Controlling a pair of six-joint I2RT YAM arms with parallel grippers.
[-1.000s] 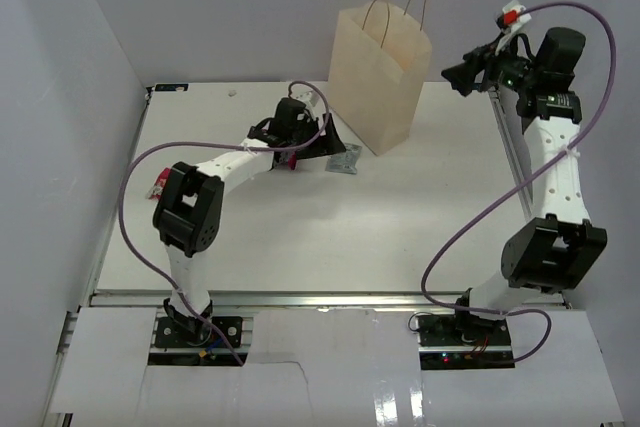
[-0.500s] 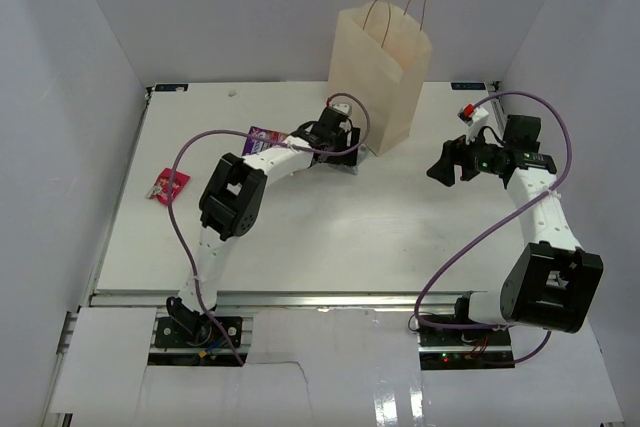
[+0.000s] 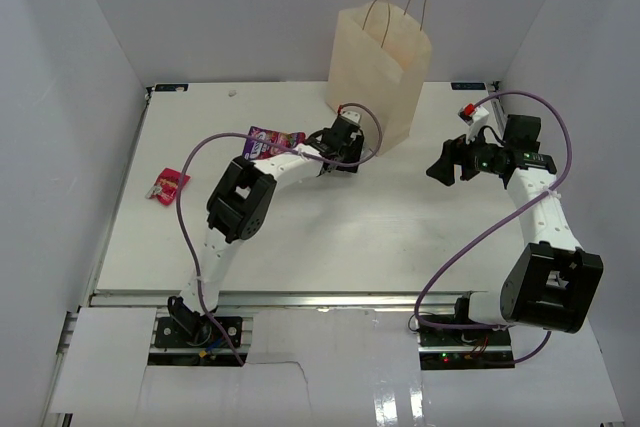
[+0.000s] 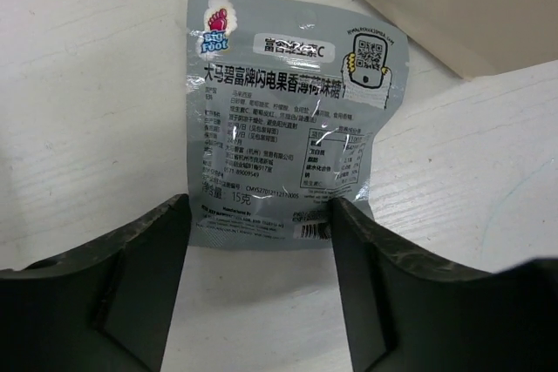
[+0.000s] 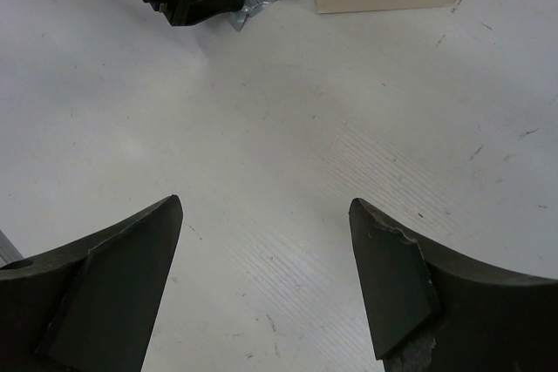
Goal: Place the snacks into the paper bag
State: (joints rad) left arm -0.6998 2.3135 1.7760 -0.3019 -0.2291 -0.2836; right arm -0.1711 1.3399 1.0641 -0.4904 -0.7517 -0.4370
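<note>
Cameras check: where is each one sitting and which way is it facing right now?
Top external: fixed above and behind the arm bases, looking down on the table; both arms show whole, paper bag at the far side.
Left wrist: on the left arm, facing down at the silver-grey sachet; the open left gripper straddles its near edge.
Right wrist: on the right arm, tilted down across the table towards the bag; open right gripper at the bottom.
Shared: both wrist views show the sachet and the bag's base.
</note>
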